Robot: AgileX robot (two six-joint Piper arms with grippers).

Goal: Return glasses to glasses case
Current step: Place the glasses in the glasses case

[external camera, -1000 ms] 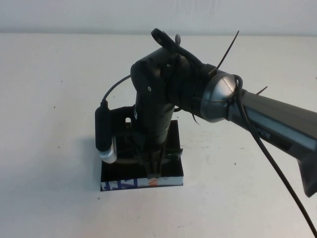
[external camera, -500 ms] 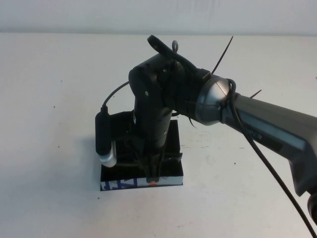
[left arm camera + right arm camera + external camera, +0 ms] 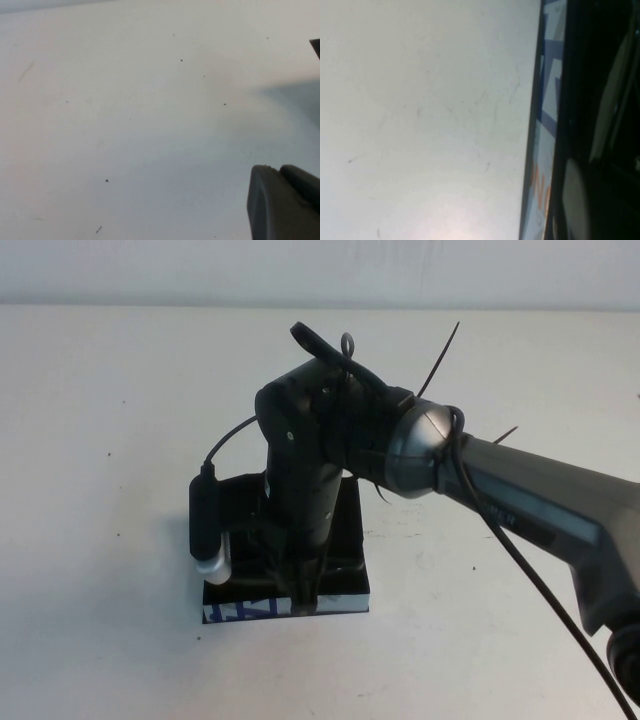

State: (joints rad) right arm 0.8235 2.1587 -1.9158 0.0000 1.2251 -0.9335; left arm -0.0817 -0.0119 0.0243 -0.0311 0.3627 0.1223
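The right arm's long grey metal link (image 3: 545, 515) carries a dark stripe with faint lettering and ends in a rounded silver joint cap (image 3: 415, 450). Beyond it sits a glossy black wrist housing (image 3: 305, 440) with small screws, narrowing to the black right gripper (image 3: 303, 592). A thin black cable (image 3: 540, 590) trails along the link, black zip-tie tails (image 3: 440, 360) stick out, and a black cylindrical wrist camera with a silver tip (image 3: 208, 530) hangs alongside. The left gripper (image 3: 285, 205) shows only as a dark grey rounded plastic edge.
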